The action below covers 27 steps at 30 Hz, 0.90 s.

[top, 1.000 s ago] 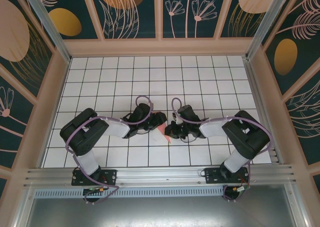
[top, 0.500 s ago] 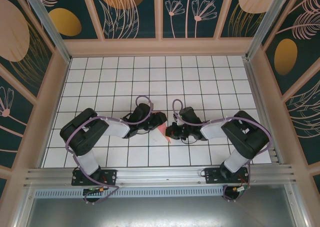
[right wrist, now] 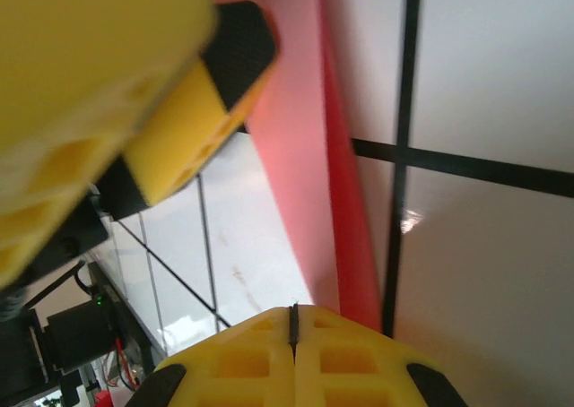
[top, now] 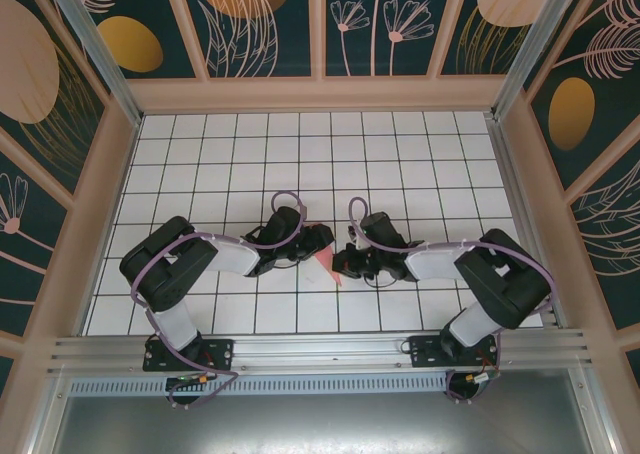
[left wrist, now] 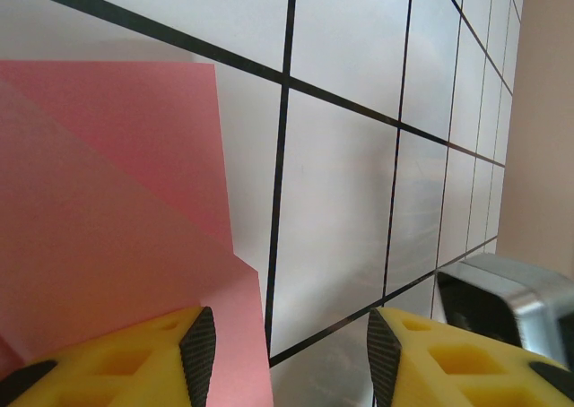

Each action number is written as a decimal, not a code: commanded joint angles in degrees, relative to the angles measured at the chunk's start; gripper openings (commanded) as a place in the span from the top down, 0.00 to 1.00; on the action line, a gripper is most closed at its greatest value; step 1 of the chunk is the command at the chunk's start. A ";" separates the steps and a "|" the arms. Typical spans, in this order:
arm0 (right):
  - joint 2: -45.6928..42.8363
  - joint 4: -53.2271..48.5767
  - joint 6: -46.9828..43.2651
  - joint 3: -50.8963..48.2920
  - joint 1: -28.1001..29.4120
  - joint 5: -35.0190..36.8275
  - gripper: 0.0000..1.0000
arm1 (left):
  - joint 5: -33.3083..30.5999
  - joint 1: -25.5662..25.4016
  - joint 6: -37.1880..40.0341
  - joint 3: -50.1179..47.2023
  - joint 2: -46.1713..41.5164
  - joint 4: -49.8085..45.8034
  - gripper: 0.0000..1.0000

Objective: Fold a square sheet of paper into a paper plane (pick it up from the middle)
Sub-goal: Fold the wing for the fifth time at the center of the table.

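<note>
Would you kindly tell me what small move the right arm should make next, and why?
Probably slide the shut right pincer along the darker fold of the thin pink-red paper sheet to flatten it: that fold lies beside its tips, and the open left pincer sits over the sheet.

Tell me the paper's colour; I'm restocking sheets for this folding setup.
The paper is plain pink-red with no markings, clearest in the left wrist view.

"How many papers do you see?"
"I see one pink sheet of paper (left wrist: 117, 201), toward six o'clock on the one table (top: 250, 154)."
"And how many grippers?"
"I count two: my left gripper (left wrist: 282, 349) and my right gripper (right wrist: 293, 326). Each has two yellow fingers (left wrist: 134, 353)."
</note>
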 commanded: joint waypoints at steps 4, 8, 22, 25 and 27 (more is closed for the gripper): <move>-0.63 0.60 0.36 3.45 0.10 -0.42 0.95 | -1.41 0.35 1.22 -1.26 1.84 -4.83 0.49; 1.85 1.98 0.82 3.33 0.09 0.04 0.94 | -1.30 0.35 1.29 -1.35 1.82 -4.82 0.49; 6.77 2.83 0.99 -3.59 0.27 0.55 0.98 | -1.67 0.35 1.38 -1.96 0.51 -4.48 0.49; 7.11 2.15 0.79 -3.13 0.26 0.68 0.98 | -1.50 0.35 1.45 -1.97 0.16 -4.37 0.49; 7.55 1.63 0.60 -3.00 0.26 0.81 0.98 | -1.37 0.35 1.72 -1.73 -0.76 -4.39 0.48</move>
